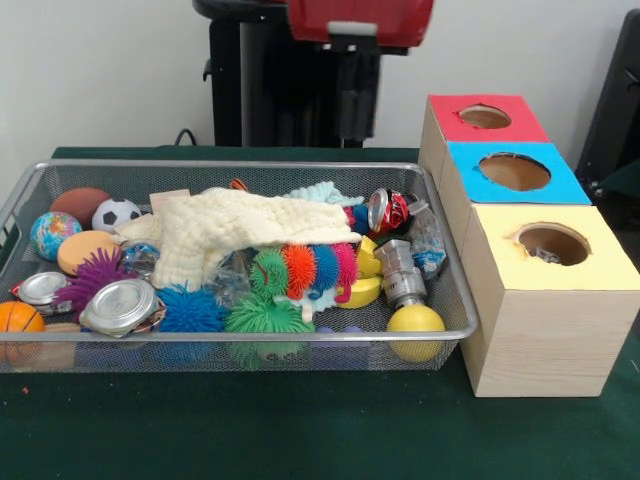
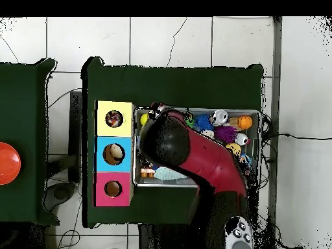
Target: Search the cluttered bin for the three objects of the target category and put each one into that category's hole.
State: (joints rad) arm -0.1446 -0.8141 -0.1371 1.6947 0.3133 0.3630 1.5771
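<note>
The wire mesh bin (image 1: 250, 165) is full of clutter. A small red and blue speckled piece (image 1: 353, 216) peeks out between the cream cloth (image 1: 240, 225) and a crushed can (image 1: 388, 210), and most of it is hidden. I see no other such pieces. The yellow-topped box (image 1: 600, 270) stands nearest at the right, and something small and grey lies inside its round hole (image 1: 553, 243). A red part of the arm (image 1: 360, 20) shows at the top edge, with black gripper parts below it. In the overhead view the arm's black end (image 2: 165, 139) hangs over the bin (image 2: 259, 130) beside the yellow-topped box (image 2: 104, 110) and covers the gripper.
The blue-topped box (image 1: 515, 172) and the red-topped box (image 1: 485, 117) stand behind the yellow one. The bin also holds a green spiky ball (image 1: 262, 315), other spiky toys, a mint cloth (image 1: 325, 192), a yellow ball (image 1: 415, 322), a soccer ball (image 1: 116, 213) and metal tins (image 1: 122, 305).
</note>
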